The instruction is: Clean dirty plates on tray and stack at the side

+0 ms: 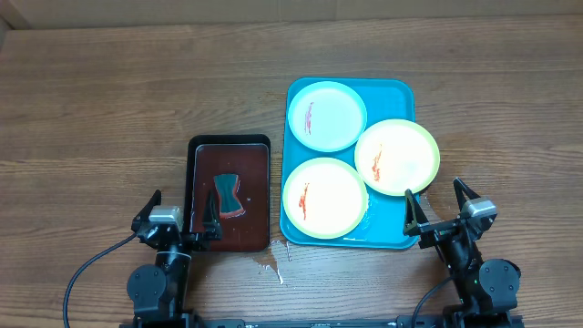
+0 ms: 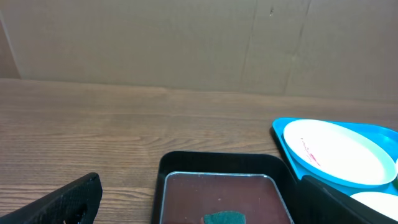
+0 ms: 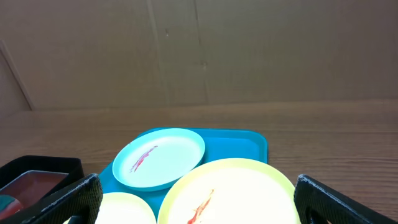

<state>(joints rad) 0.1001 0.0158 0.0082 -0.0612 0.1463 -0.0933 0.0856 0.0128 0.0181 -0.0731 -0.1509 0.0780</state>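
At the near edge of the tabletop (image 1: pixel 109 109) the left gripper (image 1: pixel 180 208) hung with its jaws spread wide and nothing between them. Its right finger lay over the near end of a small black tray (image 1: pixel 228 139). The right gripper (image 1: pixel 437 202) was just as wide apart and just as empty, with one finger at the near right corner of the turquoise tray (image 1: pixel 390 91) and the other out over bare wood. A few pale specks (image 1: pixel 273 264) lay on the wood just in front of the gap between the two trays.

Inside the black tray, on its dark red-brown floor, sat a teal piece (image 1: pixel 228 193) stained red, possibly a sponge, though the view was too coarse to be sure.

All three plates were on the turquoise tray, which stood just right of the black one. The nearest plate (image 1: pixel 325 198), yellow-green, filled the near left part and bore a red streak left of its middle. The second plate (image 1: pixel 396 157), also yellow-green and streaked red, lay farther back at the right, reaching out over the tray's right rim, its edge meeting the nearest one. The white plate (image 1: pixel 326 115), mint-rimmed with a red streak, occupied the far left corner, close against the second.

Beyond the tray the wood ran on to a brown cardboard wall (image 3: pixel 249 50).
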